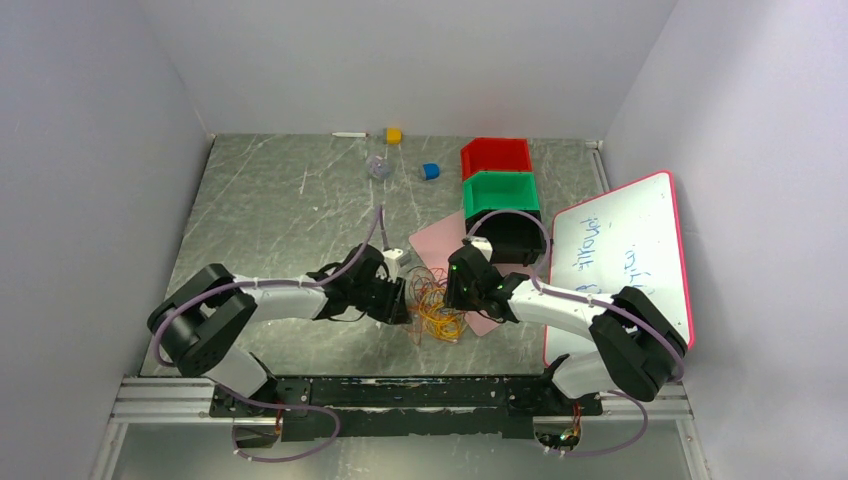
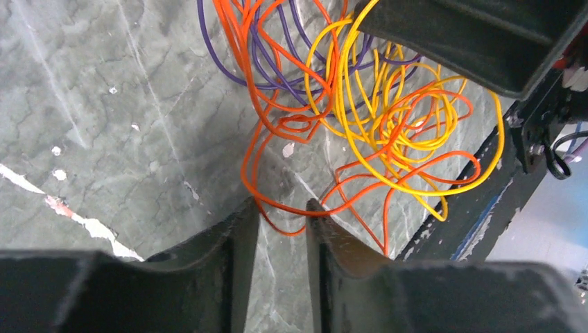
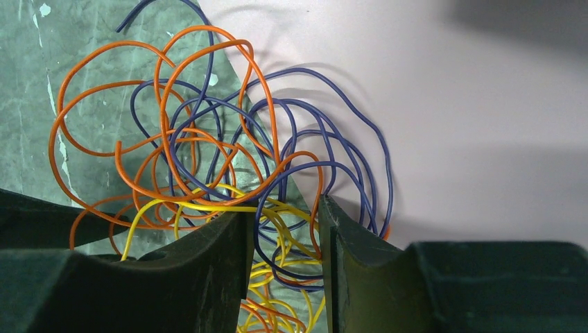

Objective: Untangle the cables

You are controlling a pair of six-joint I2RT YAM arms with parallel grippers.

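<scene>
The cables (image 1: 437,303) are a small tangle of orange, yellow and purple-blue wire loops on the table, between my two grippers. My left gripper (image 1: 400,298) is at the tangle's left edge. In the left wrist view it (image 2: 281,211) is open, its tips on either side of one orange loop at the edge of the cables (image 2: 378,132). My right gripper (image 1: 457,290) is at the tangle's right edge. In the right wrist view it (image 3: 284,216) is open and pushed into the cables (image 3: 208,159), with yellow, orange and blue strands running through the gap between its fingers.
A pink sheet (image 1: 440,240) lies under the tangle's right part and also shows in the right wrist view (image 3: 451,104). Red (image 1: 495,157), green (image 1: 500,190) and black (image 1: 512,235) bins stand behind. A whiteboard (image 1: 620,260) lies at the right. Small yellow (image 1: 394,135) and blue (image 1: 430,171) blocks are at the back.
</scene>
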